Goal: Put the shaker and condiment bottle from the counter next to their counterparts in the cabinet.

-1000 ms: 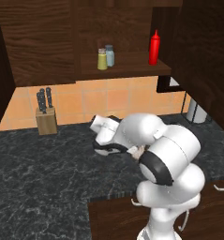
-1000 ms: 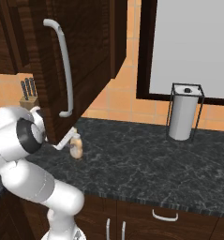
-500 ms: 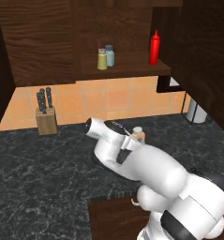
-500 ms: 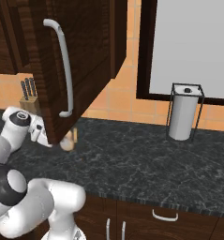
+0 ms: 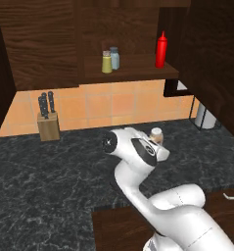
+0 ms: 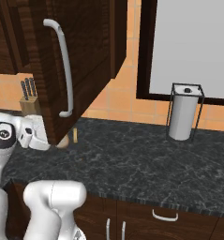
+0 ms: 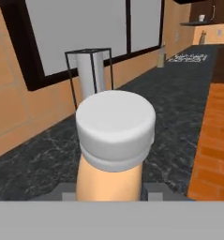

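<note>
My gripper (image 5: 156, 143) is shut on the condiment bottle (image 5: 156, 133), a squat pale orange bottle with a light grey cap, held upright above the black counter (image 5: 50, 171). In the hand view the condiment bottle (image 7: 114, 140) sits close up between the fingers. From the right, the condiment bottle (image 6: 62, 143) peeks out under the open cabinet door (image 6: 80, 61). On the cabinet shelf (image 5: 138, 68) the yellow-green shaker (image 5: 106, 62) stands touching the blue-grey shaker (image 5: 115, 57). The red squeeze bottle (image 5: 160, 49) stands further right on the same shelf.
A knife block (image 5: 48, 126) stands against the back wall at the left. A paper towel holder (image 5: 205, 115) stands at the right on the counter, beyond the open dark door (image 5: 214, 63). That door, with its long grey handle (image 6: 63, 70), hangs just above my hand.
The hand with the orange bottle has moved right and a little up, under the open door. The arm's bulky links have swung down low toward the base.
</note>
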